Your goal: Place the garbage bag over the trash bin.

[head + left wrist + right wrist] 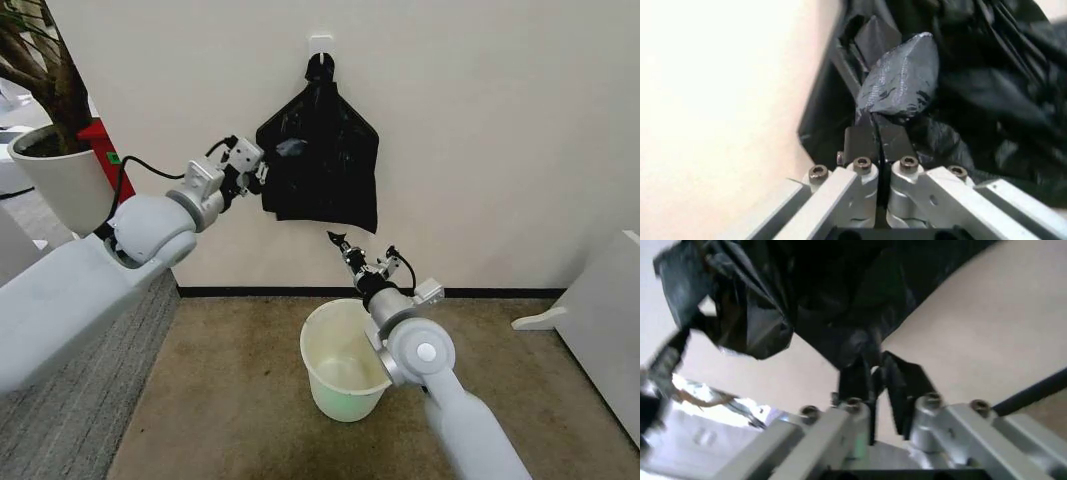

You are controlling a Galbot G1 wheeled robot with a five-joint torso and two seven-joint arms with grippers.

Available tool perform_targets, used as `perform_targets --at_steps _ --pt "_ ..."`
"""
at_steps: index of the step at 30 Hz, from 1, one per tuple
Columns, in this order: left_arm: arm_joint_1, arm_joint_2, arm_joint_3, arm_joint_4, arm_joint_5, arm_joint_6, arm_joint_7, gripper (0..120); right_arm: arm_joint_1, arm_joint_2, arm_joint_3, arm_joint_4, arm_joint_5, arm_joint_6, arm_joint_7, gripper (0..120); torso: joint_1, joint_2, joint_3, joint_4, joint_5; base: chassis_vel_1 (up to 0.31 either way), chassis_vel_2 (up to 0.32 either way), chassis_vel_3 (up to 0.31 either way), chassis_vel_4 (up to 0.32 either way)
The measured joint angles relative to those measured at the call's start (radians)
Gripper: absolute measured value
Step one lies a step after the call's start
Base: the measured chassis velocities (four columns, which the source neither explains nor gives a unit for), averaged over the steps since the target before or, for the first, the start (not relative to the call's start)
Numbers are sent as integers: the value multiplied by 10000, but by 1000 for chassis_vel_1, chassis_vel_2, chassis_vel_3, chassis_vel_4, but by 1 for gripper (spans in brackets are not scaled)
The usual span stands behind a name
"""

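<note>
Hanging from a white hook (320,44) high on the wall, top centre of the head view, the black bag (322,160) spreads down flat against the plaster, glossy and creased. The left gripper (262,180) reaches in from the left of the frame to the bag's left edge, and in the left wrist view its fingers (860,140) are pressed together, pinching a puckered fold of the plastic (901,80) between their tips. The right gripper (338,242) points upward just below the bag's lower hem, near the frame's centre; in the right wrist view its jaws stand slightly parted with nothing between them, the bag (807,300) hanging just beyond the tips. The white bin (345,360) stands upright on the brown carpet at lower centre, below the bag and well apart from it, with the right arm's elbow partly covering its right rim.
</note>
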Motion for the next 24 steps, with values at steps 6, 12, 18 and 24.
perform_targets --at_steps 6,12,18,24 --pt "244 -31 -289 -288 -1514 -32 -1266 0 -489 -653 -110 387 -3222 -318 -1295 34 0 0 0 -1 3 0 0 0 0" --pt "240 -152 -295 -408 -2326 -40 -1876 0 -274 -1344 192 989 -4942 -589 -1466 54 0 0 0 -3 2 0 0 0 0" --pt "195 -189 -258 -425 -2596 -79 -1978 0 653 -2034 482 1692 -5204 -1181 -1136 75 0 0 0 0 1 0 0 0 0" --pt "155 -270 -204 -424 -2631 -93 -2022 0 1972 -2653 -6 2035 -5164 -1738 -730 97 0 0 0 -2 2 0 0 0 0"
